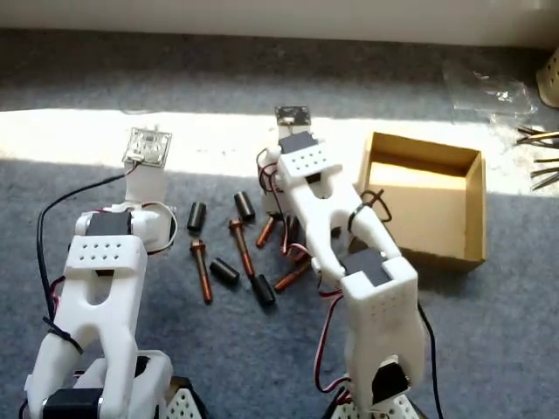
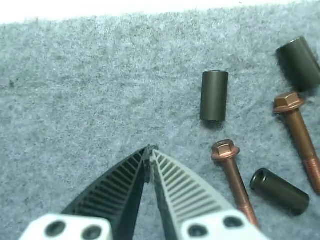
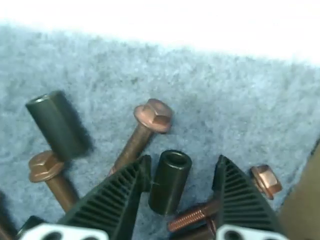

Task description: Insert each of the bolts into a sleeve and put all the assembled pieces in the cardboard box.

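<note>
Take the step in hand to be a grasp on the sleeve (image 3: 169, 185) lying on the grey-carpeted table (image 1: 472, 349), between the fingers of the right gripper (image 3: 182, 162), spread wide to either side of it. Close squarely across the sleeve's round side, near its middle, so as not to squirt it out endwise. Mind the threaded bolt tip (image 3: 192, 216) just beside one end and the copper bolt (image 3: 150, 120) alongside, either one liable to be caught in the pinch. Lift only on a firm hold, keeping the open bore free for a bolt. Leave the left gripper (image 2: 150, 152) pressed together on nothing, low over bare carpet toward the table's left side. Spread it before going for the nearest bolt (image 2: 232, 172) or the upright-lying sleeve (image 2: 214, 95) beyond. Expect tight quarters at the table's middle, with bolts and sleeves close together under the right arm (image 1: 323, 188). Look for open room along the far edge and at the near right corner. Find the cardboard box (image 1: 441, 244) toward the right edge, just beside the right arm, with nothing visible inside. Clear its wall on the way in.
</note>
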You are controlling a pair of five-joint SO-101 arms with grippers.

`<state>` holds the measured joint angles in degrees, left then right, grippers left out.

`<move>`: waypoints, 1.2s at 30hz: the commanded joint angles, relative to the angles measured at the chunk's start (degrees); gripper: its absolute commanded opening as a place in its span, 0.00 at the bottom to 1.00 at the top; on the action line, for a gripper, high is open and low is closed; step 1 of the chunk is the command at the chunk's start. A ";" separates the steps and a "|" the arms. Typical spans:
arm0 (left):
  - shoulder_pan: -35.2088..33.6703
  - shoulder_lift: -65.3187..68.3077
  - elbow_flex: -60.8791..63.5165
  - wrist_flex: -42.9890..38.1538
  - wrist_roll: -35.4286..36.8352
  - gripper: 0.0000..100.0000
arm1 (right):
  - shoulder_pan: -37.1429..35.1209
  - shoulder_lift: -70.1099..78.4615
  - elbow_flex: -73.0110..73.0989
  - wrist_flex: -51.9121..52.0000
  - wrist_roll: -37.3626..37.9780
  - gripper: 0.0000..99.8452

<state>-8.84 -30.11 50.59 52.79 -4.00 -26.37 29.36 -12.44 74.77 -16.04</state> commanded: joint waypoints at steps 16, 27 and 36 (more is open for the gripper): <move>-0.84 -0.22 2.51 -4.75 0.26 0.01 | -1.10 -0.31 -1.71 2.68 -0.09 0.20; -0.84 -0.22 2.51 -4.66 0.26 0.01 | -1.36 3.91 -2.07 3.65 -0.09 0.20; -0.75 -0.22 2.51 -4.66 0.26 0.01 | -1.71 6.99 -2.33 3.74 4.84 0.08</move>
<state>-8.84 -30.11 53.67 49.01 -4.09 -27.25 35.96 -14.20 78.46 -13.05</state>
